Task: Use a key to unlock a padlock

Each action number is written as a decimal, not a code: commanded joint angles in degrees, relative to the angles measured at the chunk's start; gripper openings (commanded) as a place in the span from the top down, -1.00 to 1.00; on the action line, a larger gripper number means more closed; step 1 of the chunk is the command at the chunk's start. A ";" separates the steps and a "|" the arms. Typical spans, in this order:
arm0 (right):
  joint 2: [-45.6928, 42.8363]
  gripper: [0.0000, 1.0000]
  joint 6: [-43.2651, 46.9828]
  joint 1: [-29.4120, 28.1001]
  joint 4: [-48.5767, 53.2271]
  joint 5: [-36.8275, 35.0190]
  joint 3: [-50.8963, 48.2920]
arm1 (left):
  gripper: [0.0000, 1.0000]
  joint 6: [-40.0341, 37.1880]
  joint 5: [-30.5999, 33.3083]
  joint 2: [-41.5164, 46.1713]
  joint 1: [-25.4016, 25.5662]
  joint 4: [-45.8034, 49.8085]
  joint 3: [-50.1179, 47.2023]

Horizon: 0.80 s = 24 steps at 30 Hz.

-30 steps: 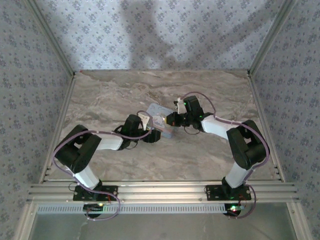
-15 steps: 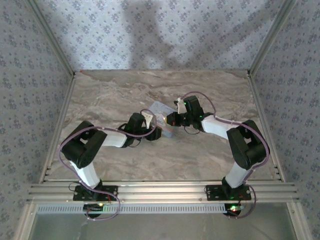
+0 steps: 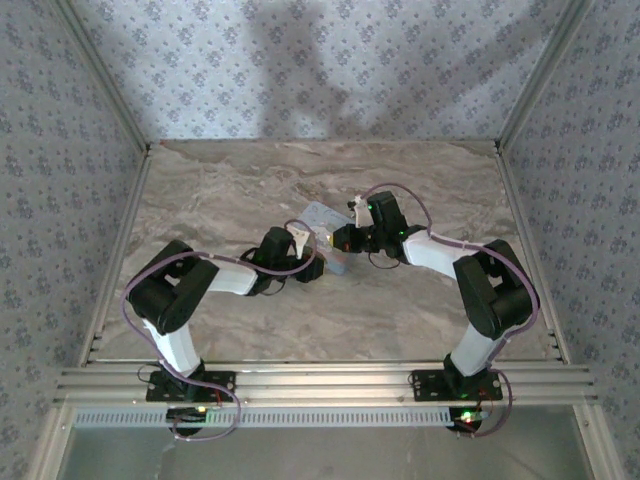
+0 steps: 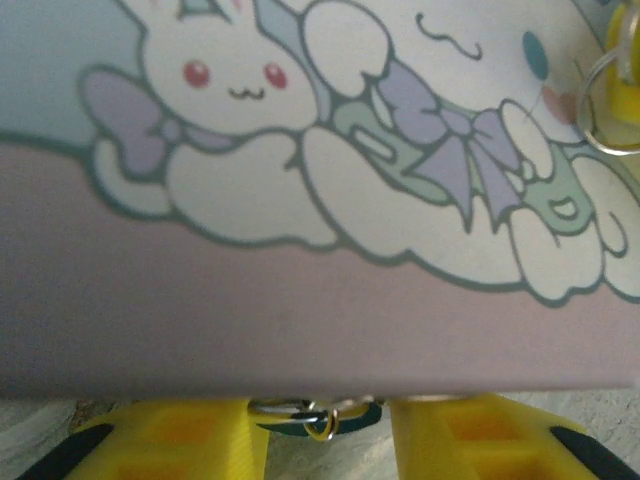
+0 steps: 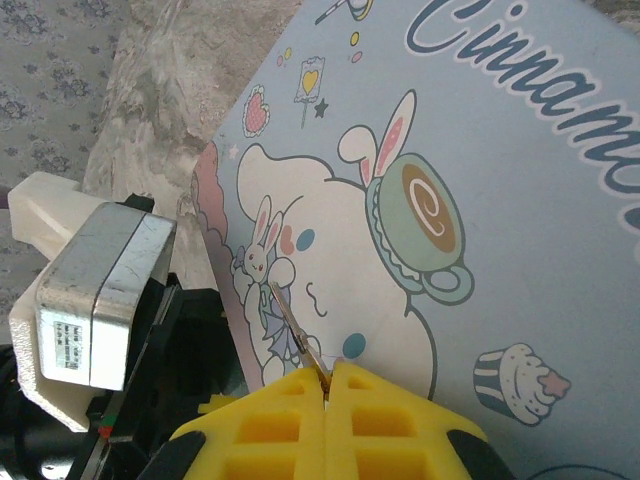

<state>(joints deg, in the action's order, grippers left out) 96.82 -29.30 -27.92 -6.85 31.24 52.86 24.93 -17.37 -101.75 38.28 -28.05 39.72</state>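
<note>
Right jaws [image 5: 326, 385] closed tight on the tiny brass-coloured key [image 5: 293, 322]. The thin blade sticks out past the yellow fingertips and points up-left over the light-blue rectangular tin with the white cartoon figure [image 5: 520, 230]. The key is clear of the lid as far as I can tell, contact not resolvable. The tin lies flat near the middle of the marbled grey-brown worktop [image 3: 230, 190], and both arms meet at it in the top view, left from the left side, right from the right. Left jaws [image 4: 325, 428] sit low at the tin's near edge, yellow fingers [image 4: 170, 450] apart, with the tiny blue-teal padlock [image 4: 282, 424] in the gap between them. It is down on the worktop, tucked right against the tin's side wall and half hidden by the lid edge. A small wire ring [image 4: 319, 430] lies on it. The padlock spans most of the gap, but I can't tell whether the pads actually bear on it, so left grip is unconfirmed. Shackle state not readable, too small and blurred. Left wrist view also catches a silver ring [image 4: 603, 110] over the tin's far right corner. Key and padlock are apart, with the tin lid between them
</note>
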 commanded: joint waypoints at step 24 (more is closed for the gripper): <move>-20.36 1.00 11.00 -2.34 -1.03 -8.65 -12.62 | 0.50 11.29 -3.05 8.26 0.52 4.75 1.80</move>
<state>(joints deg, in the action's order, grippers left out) 80.29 -21.78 -29.41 -7.68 25.96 44.77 33.80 -18.17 -96.33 38.39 -24.18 39.72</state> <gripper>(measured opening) 0.065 0.253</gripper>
